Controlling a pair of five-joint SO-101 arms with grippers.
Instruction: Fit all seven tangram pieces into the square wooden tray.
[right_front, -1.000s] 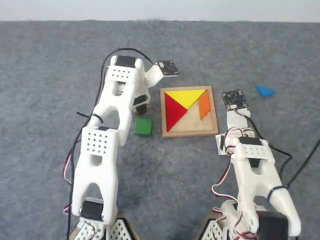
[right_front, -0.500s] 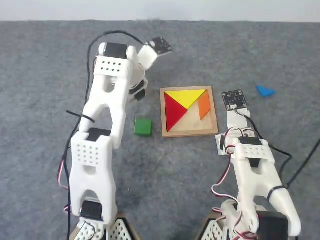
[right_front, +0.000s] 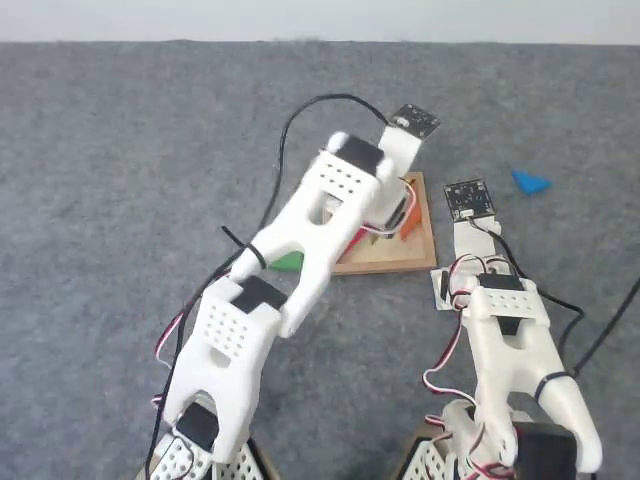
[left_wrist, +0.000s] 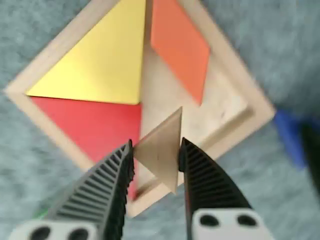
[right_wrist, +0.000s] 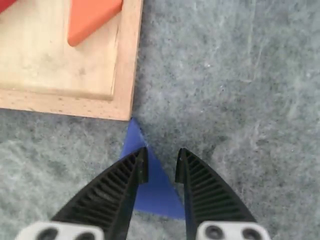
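The left claw (left_wrist: 156, 145) grips a pale wooden triangle (left_wrist: 162, 150) between its two black fingers. It holds the piece flat, just over the square wooden tray (right_front: 400, 264). The triangle hangs above the bare part of the tray, beside the red triangle (left_wrist: 90, 122).

Three pieces lie flat in the tray. They are a yellow triangle (left_wrist: 105, 65), the red triangle touching it, and an orange slanted four-sided piece (left_wrist: 180, 45) at one side.

A green square (right_front: 290, 262) sits on the grey bench (right_front: 100, 200) near the tray, partly hidden by the left arm.

The right claw (right_wrist: 161, 152) hangs just over a blue triangle (right_wrist: 157, 192) that lies flat on the bench with its tip at a tray corner. Its fingers are a little apart and hold nothing.

Another small blue piece (right_front: 530, 182) lies on the bench well away from the tray.
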